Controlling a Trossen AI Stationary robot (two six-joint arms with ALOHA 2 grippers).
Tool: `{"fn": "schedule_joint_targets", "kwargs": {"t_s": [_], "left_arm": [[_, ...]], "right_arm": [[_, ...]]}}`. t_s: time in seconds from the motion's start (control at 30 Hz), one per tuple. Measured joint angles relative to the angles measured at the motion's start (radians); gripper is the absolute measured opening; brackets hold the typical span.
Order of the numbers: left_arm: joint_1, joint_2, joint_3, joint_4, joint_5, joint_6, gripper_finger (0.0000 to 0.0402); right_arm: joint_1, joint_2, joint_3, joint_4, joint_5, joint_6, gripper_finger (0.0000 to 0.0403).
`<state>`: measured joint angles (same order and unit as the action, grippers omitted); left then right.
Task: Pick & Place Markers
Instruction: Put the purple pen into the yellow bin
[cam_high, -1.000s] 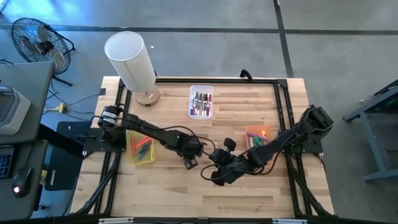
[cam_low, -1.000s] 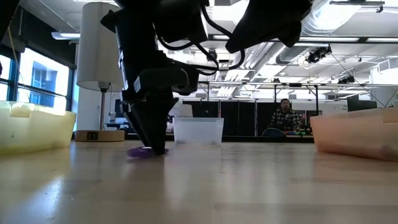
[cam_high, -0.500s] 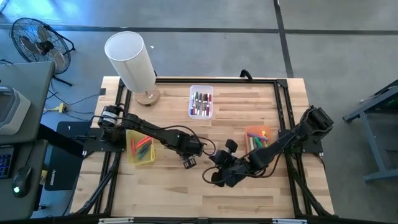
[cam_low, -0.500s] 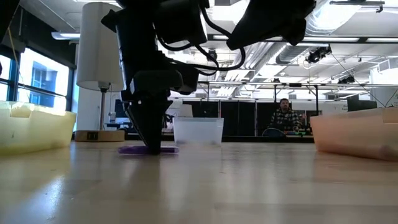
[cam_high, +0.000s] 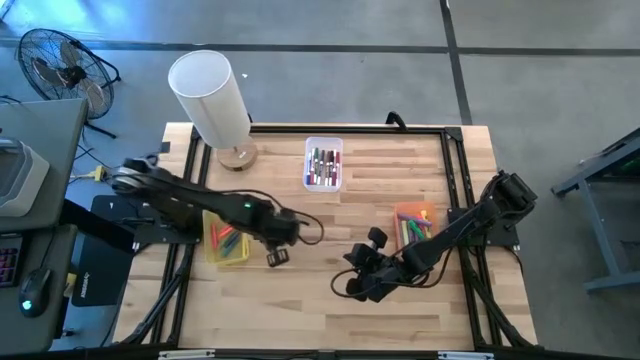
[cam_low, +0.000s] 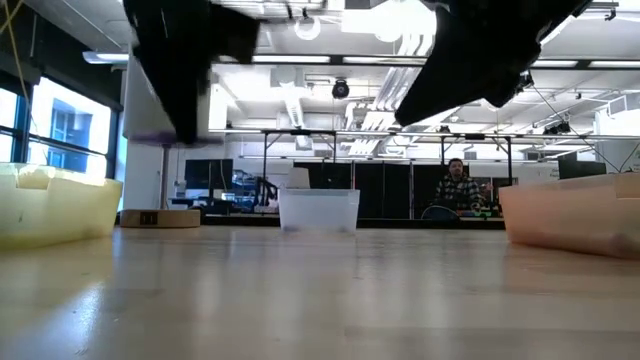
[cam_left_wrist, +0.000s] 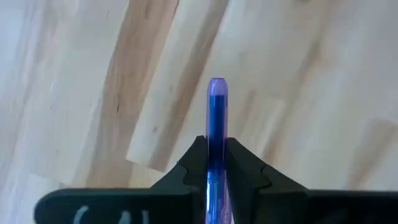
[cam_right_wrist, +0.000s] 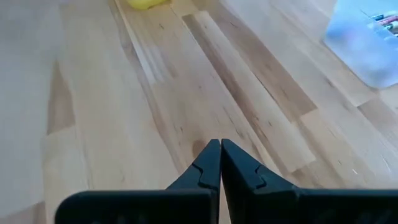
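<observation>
A: Table (cam_high: 300, 300), wood, seen fr. above. Lamp (cam_high: 212, 100) at far left corner, upright.
B: Noted. Bins?
A: Yellow bin (cam_high: 226, 238) left side, w/ markers inside. Clear bin (cam_high: 323, 163) far centre, markers (cam_high: 323, 165) packed in rows. Orange bin (cam_high: 415, 221) right side, a few more in it.
B: Arms?
A: Left arm (cam_high: 190, 205) reaching fr. left edge across yellow bin. Right arm (cam_high: 455, 232) fr. right edge, past orange bin, toward table centre.
B: Left gripper?
A: Left gripper (cam_high: 276, 256) just beside yellow bin, on centre side, up off wood. Clamped on purple marker (cam_left_wrist: 216, 143); wrist view shows it pinched betw. both fingers (cam_left_wrist: 193, 165), cap end sticking out ahead, bare boards beneath.
B: Right gripper?
A: Right gripper (cam_high: 352, 288) near table centre, front half. Tips pressed together, nothing betw. them, over bare wood.
B: Background?
A: Low view: person (cam_low: 458, 190) seated far behind table.
</observation>
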<state>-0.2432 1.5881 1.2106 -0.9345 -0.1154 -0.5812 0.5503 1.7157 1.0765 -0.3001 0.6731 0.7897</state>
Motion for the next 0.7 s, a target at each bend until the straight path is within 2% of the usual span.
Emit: {"fn": "schedule_joint_targets", "kwargs": {"t_s": [0.07, 0.23, 0.4, 0.57, 0.7], "left_arm": [[-0.006, -0.067, 0.003, -0.053, -0.022, -0.04, 0.0028], [-0.073, -0.205, 0.003, -0.306, -0.174, -0.259, 0.0028], [-0.163, -0.291, -0.047, -0.426, -0.206, -0.472, 0.0028], [-0.215, -0.372, -0.23, -0.408, -0.176, -0.651, 0.0028], [-0.215, -0.453, -0.41, -0.263, -0.127, -0.706, 0.0028]], "right_arm": [[0.0, 0.0, -0.007, 0.004, 0.0, 0.0, 0.0002], [0.0, 0.0, -0.02, 0.013, -0.03, 0.022, 0.0001], [0.001, 0.0, -0.02, 0.032, -0.034, 0.022, 0.0001], [0.002, 0.0, -0.02, 0.033, -0.034, 0.045, 0.0], [0.002, 0.0, -0.02, 0.036, -0.034, 0.048, 0.0]]}}
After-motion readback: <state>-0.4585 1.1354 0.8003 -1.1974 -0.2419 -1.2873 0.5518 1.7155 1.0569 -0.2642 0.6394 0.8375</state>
